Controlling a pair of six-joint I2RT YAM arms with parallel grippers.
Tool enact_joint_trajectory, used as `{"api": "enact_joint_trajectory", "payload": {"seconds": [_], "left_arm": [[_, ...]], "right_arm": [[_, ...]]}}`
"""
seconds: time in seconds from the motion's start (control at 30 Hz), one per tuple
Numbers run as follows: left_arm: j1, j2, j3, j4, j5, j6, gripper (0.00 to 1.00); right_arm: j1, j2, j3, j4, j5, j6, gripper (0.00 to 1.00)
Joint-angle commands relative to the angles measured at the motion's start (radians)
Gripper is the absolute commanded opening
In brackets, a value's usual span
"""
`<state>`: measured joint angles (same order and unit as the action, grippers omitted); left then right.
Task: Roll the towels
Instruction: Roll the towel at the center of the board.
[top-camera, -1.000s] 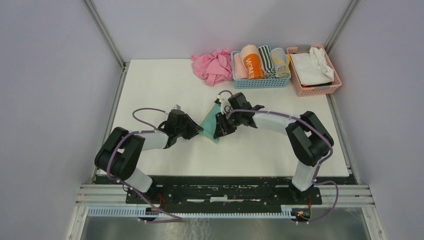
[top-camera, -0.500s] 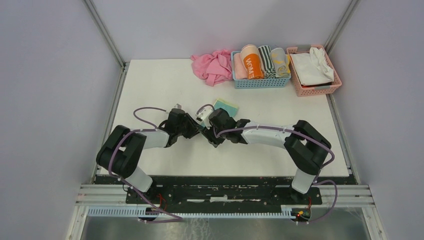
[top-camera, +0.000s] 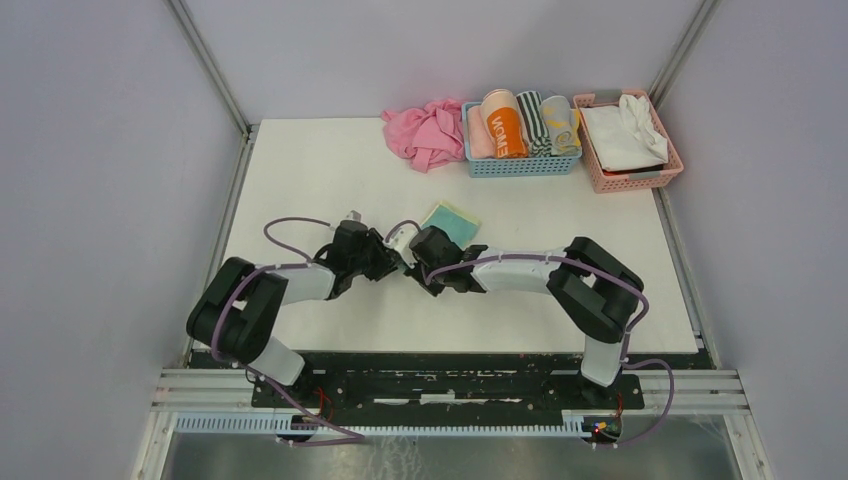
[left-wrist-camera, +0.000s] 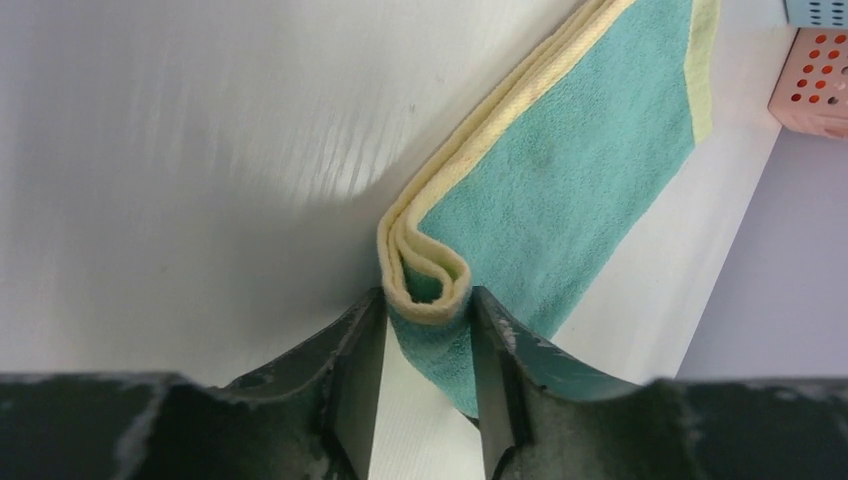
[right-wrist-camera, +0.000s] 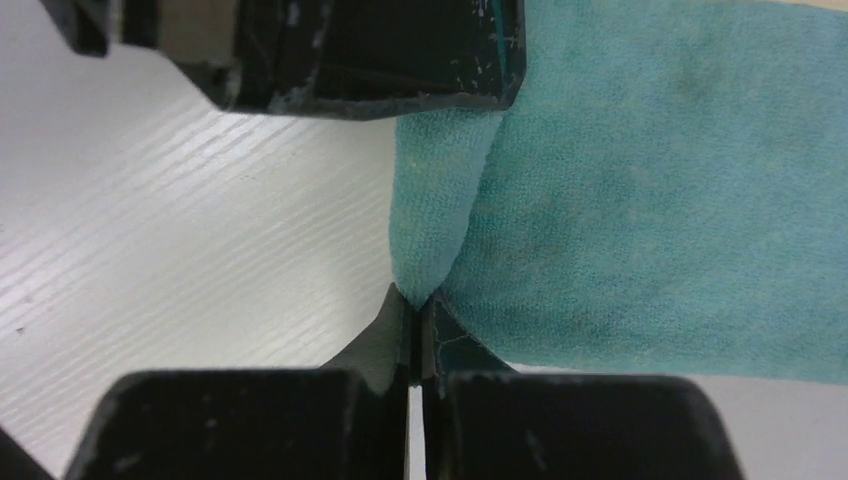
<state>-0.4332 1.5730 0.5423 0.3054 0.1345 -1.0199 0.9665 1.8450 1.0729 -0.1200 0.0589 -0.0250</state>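
The pale yellow and teal towel (top-camera: 450, 220) lies on the white table as a folded strip running back and to the right. Its near end is curled into a small loop (left-wrist-camera: 430, 285). My left gripper (top-camera: 390, 260) (left-wrist-camera: 428, 320) is partly open around that loop, one finger on each side. My right gripper (top-camera: 412, 270) (right-wrist-camera: 415, 300) faces it, shut, and pinches a fold of the teal face (right-wrist-camera: 440, 230) at its tips. The left gripper's fingers (right-wrist-camera: 330, 50) show at the top of the right wrist view. The grey towel with yellow marks (top-camera: 562, 125) stands rolled in the blue basket (top-camera: 520, 166).
The pink cloth (top-camera: 425, 132) lies bunched at the back, left of the blue basket, which holds several rolled towels. A pink basket (top-camera: 630, 178) with a white cloth (top-camera: 625, 135) stands at the back right. Both arms meet at the table's middle.
My right gripper has moved down and shut. The towel, held up between the grippers before, now lies flat behind them.
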Motion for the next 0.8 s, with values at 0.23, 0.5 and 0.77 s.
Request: {"api": "enact_joint_trajectory", "payload": {"seconds": [0.23, 0.5, 0.77], "left_arm": [[0.007, -0.456, -0.201, -0.306, -0.045, 0.000, 0.66], [0.007, -0.758, -0.294, -0.397, -0.063, -0.053, 0.72], [0.009, -0.652, -0.292, -0.263, -0.038, -0.039, 0.71]], "right_arm": [[-0.097, -0.102, -0.072, 0.163, -0.536, 0.336, 0.00], [-0.202, 0.010, -0.204, 0.519, -0.758, 0.700, 0.00], [-0.272, 0.176, -0.256, 0.712, -0.836, 0.907, 0.00]]}}
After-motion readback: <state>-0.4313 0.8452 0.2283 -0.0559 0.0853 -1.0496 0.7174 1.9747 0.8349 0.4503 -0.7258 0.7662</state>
